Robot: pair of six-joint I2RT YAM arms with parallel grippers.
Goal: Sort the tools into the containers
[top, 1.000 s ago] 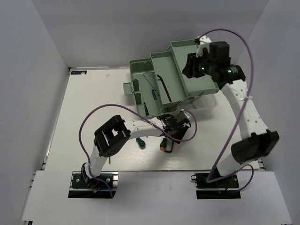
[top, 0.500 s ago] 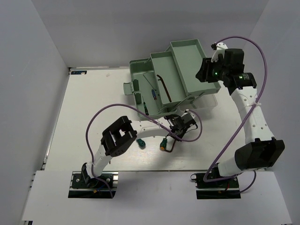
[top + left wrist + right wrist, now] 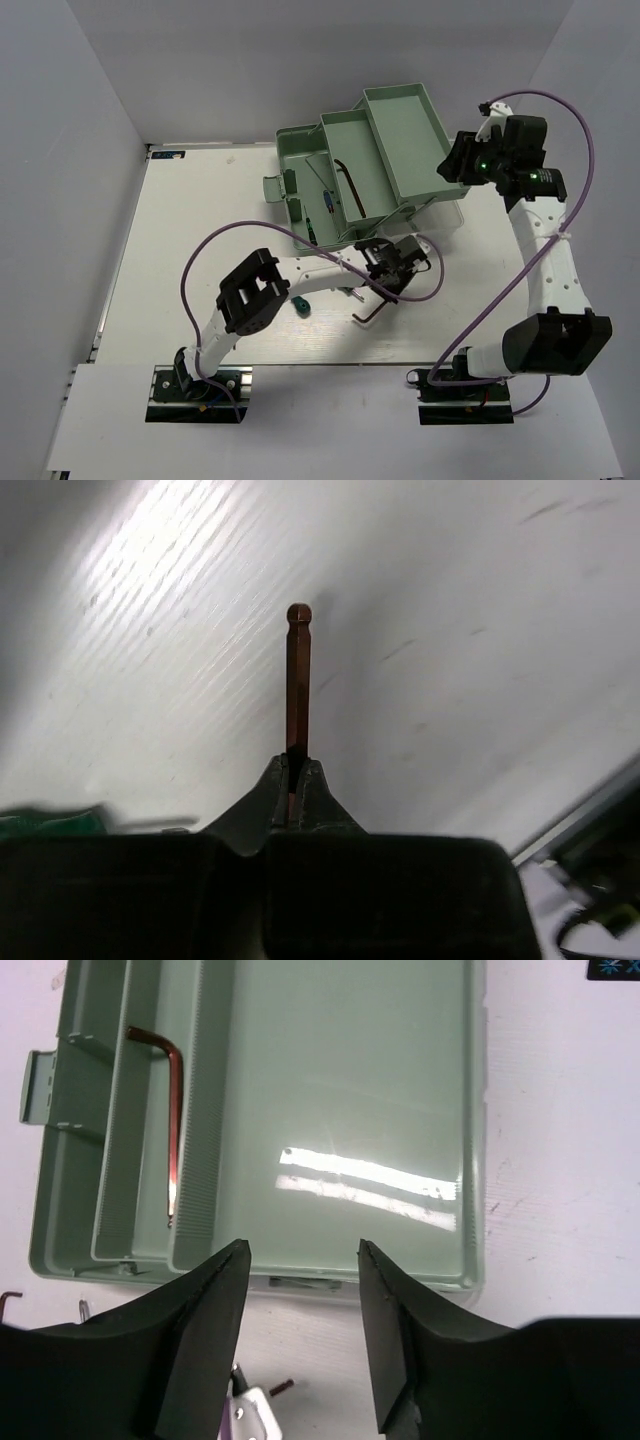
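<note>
Hex keys (image 3: 172, 1120): two counted, maybe third; left gripper (image 3: 297, 763) clamps one; right gripper (image 3: 303, 1250) parted.

The tray (image 3: 340, 1090) is smooth, glossy pale green plastic, the hex key (image 3: 298, 680) dark burnished metal, the worktop (image 3: 450, 630) white, finely grained and faintly shiny, the right fingers (image 3: 195, 1350) matt black.

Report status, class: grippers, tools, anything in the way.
Left gripper shut on hex key. Right gripper open, facing empty tray. Nothing seen in the way.
</note>
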